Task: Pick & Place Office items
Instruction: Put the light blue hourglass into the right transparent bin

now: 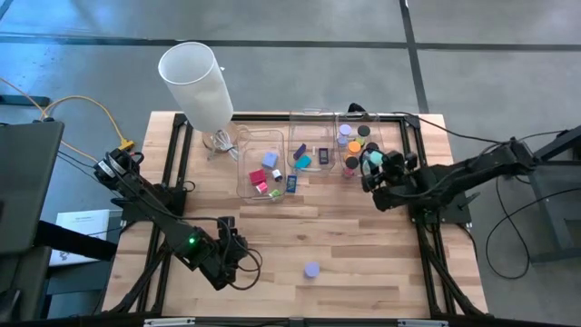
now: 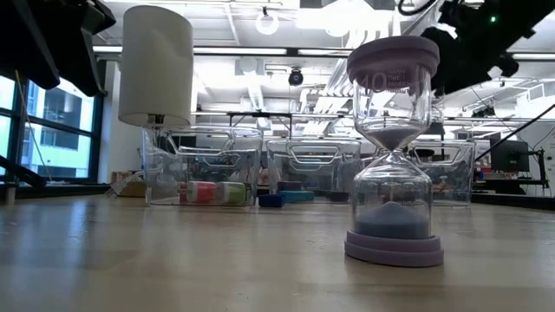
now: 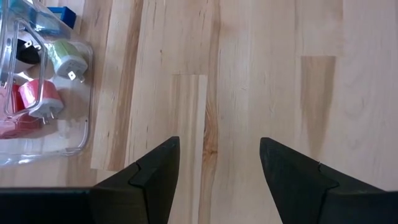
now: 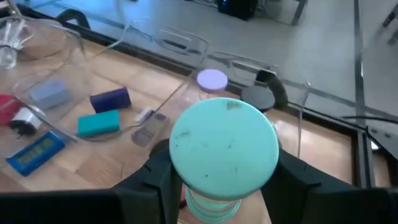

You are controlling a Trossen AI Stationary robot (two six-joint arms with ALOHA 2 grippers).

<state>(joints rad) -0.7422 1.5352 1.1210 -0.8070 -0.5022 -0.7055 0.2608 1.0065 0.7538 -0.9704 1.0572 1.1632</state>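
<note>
A teal hourglass timer [image 4: 224, 149] is clamped between the fingers of the right gripper [image 1: 370, 164], held over the right-hand clear bin [image 1: 338, 127] at the table's one o'clock. The left gripper [image 1: 238, 257] is half open and empty at seven o'clock. A lavender hourglass [image 1: 312, 270] is left standing alone at six o'clock

Your teal hourglass timer [image 4: 224, 152] stands upright between the right gripper's [image 1: 370, 166] fingers, its round cap facing the wrist camera, just at the right-hand bin's [image 1: 381, 123] edge. A lavender hourglass timer [image 2: 394, 149] stands upright alone on the bare wood [image 1: 363, 236] at the table's near side, its sand mostly in the lower bulb. You have red, pink and green plug blocks [image 3: 43, 81] in the left bin [image 1: 247, 177], with teal and dark blue flat pieces [image 4: 99, 112] in the middle one.
</note>
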